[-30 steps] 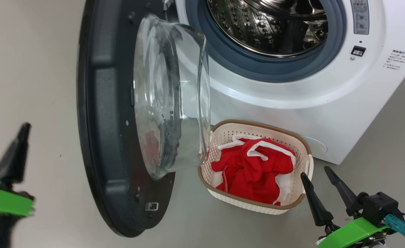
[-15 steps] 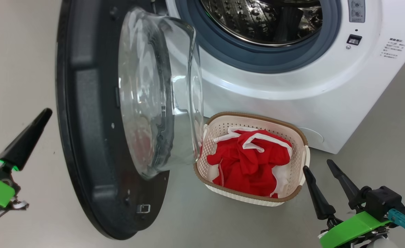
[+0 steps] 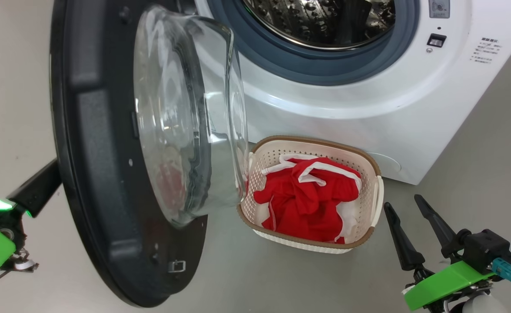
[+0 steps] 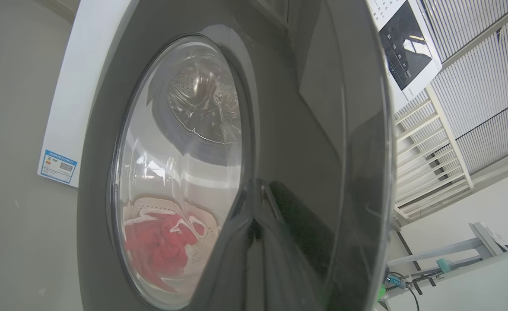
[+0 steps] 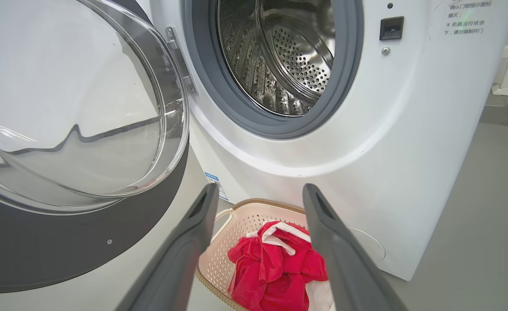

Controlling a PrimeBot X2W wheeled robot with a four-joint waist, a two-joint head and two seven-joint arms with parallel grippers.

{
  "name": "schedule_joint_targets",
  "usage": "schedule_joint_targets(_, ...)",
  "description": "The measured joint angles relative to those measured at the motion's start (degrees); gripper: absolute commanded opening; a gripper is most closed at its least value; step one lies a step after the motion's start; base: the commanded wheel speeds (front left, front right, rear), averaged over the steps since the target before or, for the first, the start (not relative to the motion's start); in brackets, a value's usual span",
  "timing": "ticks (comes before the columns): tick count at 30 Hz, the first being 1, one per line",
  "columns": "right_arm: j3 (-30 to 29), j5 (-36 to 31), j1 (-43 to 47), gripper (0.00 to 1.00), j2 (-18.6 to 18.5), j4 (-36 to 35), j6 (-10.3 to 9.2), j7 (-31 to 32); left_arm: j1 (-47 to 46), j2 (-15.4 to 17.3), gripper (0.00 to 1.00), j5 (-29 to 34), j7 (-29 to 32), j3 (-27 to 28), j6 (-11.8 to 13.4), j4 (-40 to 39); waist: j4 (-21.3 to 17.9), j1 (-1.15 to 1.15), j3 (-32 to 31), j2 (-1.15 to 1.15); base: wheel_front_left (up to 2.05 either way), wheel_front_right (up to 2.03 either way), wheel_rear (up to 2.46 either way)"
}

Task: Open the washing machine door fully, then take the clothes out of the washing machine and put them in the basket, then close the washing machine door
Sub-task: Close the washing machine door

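The washing machine door [image 3: 94, 152] stands open at the left, its glass bowl [image 3: 186, 113] bulging toward the basket. My left gripper [image 3: 42, 184] is shut, and its tip reaches behind the door's outer rim. In the left wrist view the shut fingers [image 4: 258, 242] lie against the door's glossy black face [image 4: 314, 129]. The white washing machine [image 3: 368, 108] shows a bare steel drum [image 5: 288, 56]. The red clothes [image 3: 307, 200] lie in the cream basket [image 3: 368, 213] on the floor before it. My right gripper [image 3: 405, 204] is open, just right of the basket.
The grey floor [image 3: 477, 165] spreads to the machine's right. A latch slot [image 3: 436, 40] sits beside the drum opening. In the left wrist view a control panel [image 4: 405, 47] tops the machine, with white railings [image 4: 435, 164] and a pale table [image 4: 474, 242] beyond.
The head camera has shifted, sliding the scene left and up. My left gripper has swung in from the lower left to the door's outer side. The right gripper stays open and still.
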Motion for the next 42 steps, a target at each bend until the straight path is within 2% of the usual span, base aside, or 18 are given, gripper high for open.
schedule_joint_targets(9, -0.3, 0.0, -0.4, 1.0, 0.2, -0.1, 0.0, 0.0, -0.1, -2.0, 0.0, -0.4, 4.4, 2.6, 0.1, -2.1, -1.9, 0.0, 0.6, 0.0, 0.0, 0.0, 0.0)
schedule_joint_targets(20, -0.6, 0.0, -0.7, 1.0, 1.0, -0.4, 0.0, 0.0, -4.1, -5.9, 0.0, 0.9, 9.1, 2.5, 0.1, -4.6, -5.3, 0.0, 1.2, 0.0, 0.0, 0.0, 0.0)
schedule_joint_targets(32, -1.3, 0.0, -2.6, 1.0, 2.1, -1.0, 0.0, 0.0, -11.9, -9.8, 0.0, 6.0, 8.7, -2.0, 0.1, -6.6, -10.0, 0.0, 3.1, 0.0, 0.0, 0.0, 0.0)
schedule_joint_targets(42, -2.1, 0.0, -5.0, 1.0, 3.4, -1.4, 0.0, 0.0, -19.3, -10.7, 0.0, 9.7, 3.8, -7.8, 0.1, -2.1, -14.7, 0.0, 5.6, 0.0, 0.0, 0.0, 0.0)
